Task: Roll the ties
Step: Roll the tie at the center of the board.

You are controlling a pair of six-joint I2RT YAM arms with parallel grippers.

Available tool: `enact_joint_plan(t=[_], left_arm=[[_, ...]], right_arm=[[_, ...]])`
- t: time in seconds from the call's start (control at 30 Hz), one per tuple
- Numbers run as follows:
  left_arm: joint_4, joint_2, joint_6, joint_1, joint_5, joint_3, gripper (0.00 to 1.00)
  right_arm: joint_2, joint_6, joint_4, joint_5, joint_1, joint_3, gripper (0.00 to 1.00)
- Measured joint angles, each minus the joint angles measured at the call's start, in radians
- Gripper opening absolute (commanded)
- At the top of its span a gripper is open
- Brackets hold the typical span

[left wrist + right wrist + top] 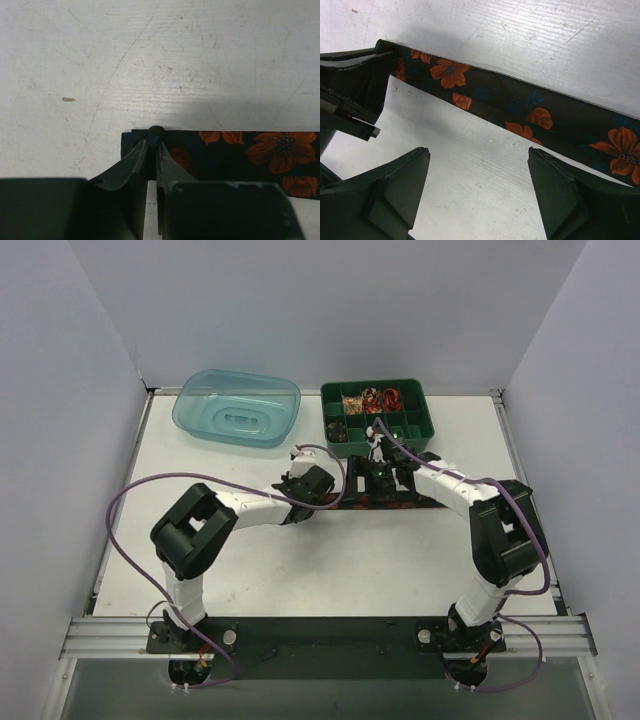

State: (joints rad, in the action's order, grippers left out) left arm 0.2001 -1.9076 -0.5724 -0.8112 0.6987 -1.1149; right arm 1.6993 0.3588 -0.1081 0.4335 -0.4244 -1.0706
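Note:
One tie (420, 502), black with orange-red flowers, lies flat in a straight strip across the middle of the table. In the left wrist view my left gripper (154, 136) is shut on the tie's (240, 155) narrow left end, pinching its edge. From above, the left gripper (308, 490) sits at the strip's left end. My right gripper (477, 160) is open and empty, hovering just beside the tie (520, 105), jaws wide apart over bare table. From above it (384, 478) is over the strip's middle.
A green compartment tray (418, 428) at the back right holds several rolled ties. A clear blue tub (237, 407) stands at the back left. Purple cables loop along both arms. The left gripper (350, 85) shows at the left of the right wrist view.

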Motion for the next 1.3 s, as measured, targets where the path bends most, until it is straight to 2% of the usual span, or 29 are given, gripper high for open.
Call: enact_joint_plan(t=[0.1,0.27,0.53,0.63,0.67,0.77,1.1,1.3], left_arm=[[-0.079,0.034,-0.014,0.034,-0.073,0.051,0.41],[-0.204,0.077,-0.034,0.069,-0.183,0.127,0.48],[-0.340,0.094,-0.053,0.114,-0.298,0.183,0.50],[-0.386,0.099,-0.056,0.120,-0.320,0.206,0.48],[-0.399,0.101,-0.058,0.122,-0.327,0.214,0.42],[-0.436,0.107,-0.074,0.132,-0.346,0.238,0.42],[-0.525,0.123,-0.108,0.167,-0.418,0.295,0.42],[-0.552,0.124,-0.116,0.175,-0.442,0.306,0.46]], right_arm=[[0.000,0.000,0.000,0.000,0.000,0.000,0.82],[0.003,0.000,0.000,0.001,0.000,0.000,0.82],[0.016,-0.001,0.000,0.002,0.000,0.000,0.82],[0.016,-0.001,0.000,0.005,0.000,0.000,0.82],[0.016,-0.001,0.000,0.005,0.000,0.000,0.82],[0.016,-0.001,-0.001,0.008,0.000,0.000,0.82],[0.018,-0.001,-0.001,0.019,0.000,0.000,0.82],[0.037,-0.002,-0.002,0.020,0.000,0.000,0.82]])
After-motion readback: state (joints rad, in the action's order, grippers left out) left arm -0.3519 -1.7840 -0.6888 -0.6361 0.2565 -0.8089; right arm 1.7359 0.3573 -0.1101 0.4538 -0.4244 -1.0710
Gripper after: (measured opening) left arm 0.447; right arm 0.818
